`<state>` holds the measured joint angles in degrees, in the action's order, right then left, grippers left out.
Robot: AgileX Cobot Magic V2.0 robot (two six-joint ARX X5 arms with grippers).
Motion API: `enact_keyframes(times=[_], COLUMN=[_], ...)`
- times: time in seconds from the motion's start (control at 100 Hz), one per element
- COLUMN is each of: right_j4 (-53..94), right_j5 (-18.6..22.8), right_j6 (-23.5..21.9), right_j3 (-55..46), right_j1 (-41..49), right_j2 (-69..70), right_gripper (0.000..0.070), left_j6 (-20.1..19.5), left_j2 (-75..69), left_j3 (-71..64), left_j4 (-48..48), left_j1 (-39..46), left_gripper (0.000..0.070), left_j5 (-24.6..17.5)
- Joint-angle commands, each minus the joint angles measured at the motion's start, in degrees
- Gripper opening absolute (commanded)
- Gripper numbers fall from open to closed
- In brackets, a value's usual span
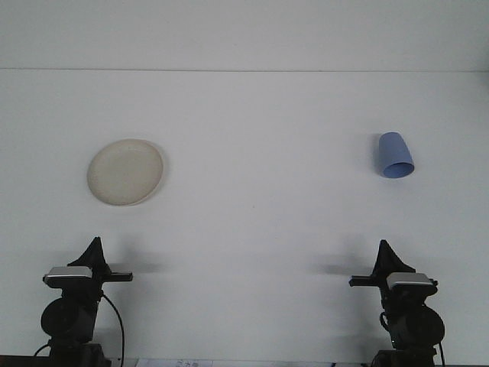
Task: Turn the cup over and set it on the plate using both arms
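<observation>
Blue cup (395,155) is lying on the white table (260,222), well apart from and beyond the right gripper (384,251). Cream plate (125,171) is sitting far left of the cup, beyond the left gripper (94,248). Both grippers are appearing closed to a point, holding nothing.

Blue cup (396,156) on its side at table's right, cream plate (125,172) flat at left, well apart
</observation>
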<state>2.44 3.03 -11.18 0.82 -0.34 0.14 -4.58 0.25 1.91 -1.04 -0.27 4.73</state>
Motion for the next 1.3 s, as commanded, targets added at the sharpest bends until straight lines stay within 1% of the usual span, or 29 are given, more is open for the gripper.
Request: enact_keyframes(times=[0.0, 0.08, 0.14, 0.22, 0.27, 0.32, 0.35, 0.4, 0.41, 0.42, 0.43, 0.44, 0.47, 0.5, 0.63, 0.66, 0.72, 0.79, 0.86, 0.99, 1.06, 1.14, 1.29], right_j4=[-3.1, -6.4, -6.3, -5.2, -3.8, -3.1, -2.6, -2.2, -2.1, -2.2, -2.2, -2.2, -2.2, -2.2, -3.6, -4.4, -6.5, -7.8, -9.3, -12.7, -16.2, -20.1, -25.0], right_j5=[0.0, -0.3, -3.5, -7.5, -9.2, -10.1, -10.8, -11.1, -11.1, -11.3, -11.4, -11.7, -12.6, -13.6, -17.9, -18.5, -18.4, -17.3, -13.7, -8.7, -4.7, -1.3, 3.1], right_j6=[-5.1, -8.5, -10.1, -9.1, -6.1, -2.9, -0.8, 1.4, 1.6, 2.2, 2.4, 2.8, 3.6, 4.3, 8.7, 9.2, 9.8, 9.6, 9.2, 9.0, 10.2, 11.7, 14.8], right_j3=[-0.1, 1.1, 4.2, 9.0, 13.1, 16.3, 18.6, 21.5, 21.8, 22.5, 22.8, 23.5, 24.9, 26.1, 29.8, 30.1, 30.1, 30.1, 30.1, 30.1, 30.1, 30.4, 32.8], right_j1=[0.0, 0.0, 0.0, 0.0, 0.0, 0.0, 0.0, 0.0, 0.0, 0.0, 0.0, 0.0, 0.0, 0.0, -0.2, -0.5, -1.9, -4.3, -7.6, -13.0, -16.1, -18.3, -20.0], right_j2=[-0.1, -0.1, 0.2, 2.2, 4.6, 7.3, 9.6, 12.8, 13.2, 14.1, 14.5, 15.5, 17.6, 19.6, 28.6, 30.8, 35.7, 41.4, 48.3, 59.1, 64.7, 69.9, 78.6], right_gripper=[0.0004, 0.0003, 0.0002, 0.0003, 0.0015, 0.0087, 0.018, 0.0322, 0.0338, 0.0378, 0.0392, 0.0426, 0.0477, 0.0496, 0.0496, 0.0496, 0.0496, 0.0496, 0.0496, 0.0495, 0.0495, 0.0494, 0.0494], left_j6=[0.3, 0.3, 0.3, 0.3, 0.3, 0.3, 0.3, 0.3, 0.3, 0.3, 0.3, 0.3, 0.3, 0.3, 0.3, 0.3, 0.3, 0.3, 0.3, 0.3, 0.3, 0.3, 0.3], left_j2=[-0.1, -0.1, -0.1, -0.1, -0.1, -0.1, -0.1, -0.1, -0.1, -0.1, -0.1, -0.1, -0.1, -0.1, -0.1, -0.1, -0.1, -0.1, -0.1, -0.1, -0.1, -0.1, -0.1], left_j3=[-1.1, -1.1, -1.1, -1.1, -1.1, -1.1, -1.1, -1.1, -1.1, -1.1, -1.1, -1.1, -1.1, -1.1, -1.1, -1.1, -1.1, -1.1, -1.1, -1.1, -1.1, -1.1, -1.1], left_j4=[-0.8, -0.8, -0.8, -0.8, -0.8, -0.8, -0.8, -0.8, -0.8, -0.8, -0.8, -0.8, -0.8, -0.8, -0.8, -0.8, -0.8, -0.8, -0.8, -0.8, -0.8, -0.8, -0.8], left_j1=[0.0, 0.0, 0.0, 0.0, 0.0, 0.0, 0.0, 0.0, 0.0, 0.0, 0.0, 0.0, 0.0, 0.0, 0.0, 0.0, 0.0, 0.0, 0.0, 0.0, 0.0, 0.0, 0.0], left_gripper=[0.0012, 0.0012, 0.0012, 0.0012, 0.0012, 0.0012, 0.0012, 0.0012, 0.0012, 0.0012, 0.0012, 0.0012, 0.0012, 0.0012, 0.0012, 0.0012, 0.0012, 0.0012, 0.0012, 0.0012, 0.0012, 0.0012, 0.0012], left_j5=[0.2, 0.2, 0.2, 0.2, 0.2, 0.2, 0.2, 0.2, 0.2, 0.2, 0.2, 0.2, 0.2, 0.2, 0.2, 0.2, 0.2, 0.2, 0.2, 0.2, 0.2, 0.2, 0.2])
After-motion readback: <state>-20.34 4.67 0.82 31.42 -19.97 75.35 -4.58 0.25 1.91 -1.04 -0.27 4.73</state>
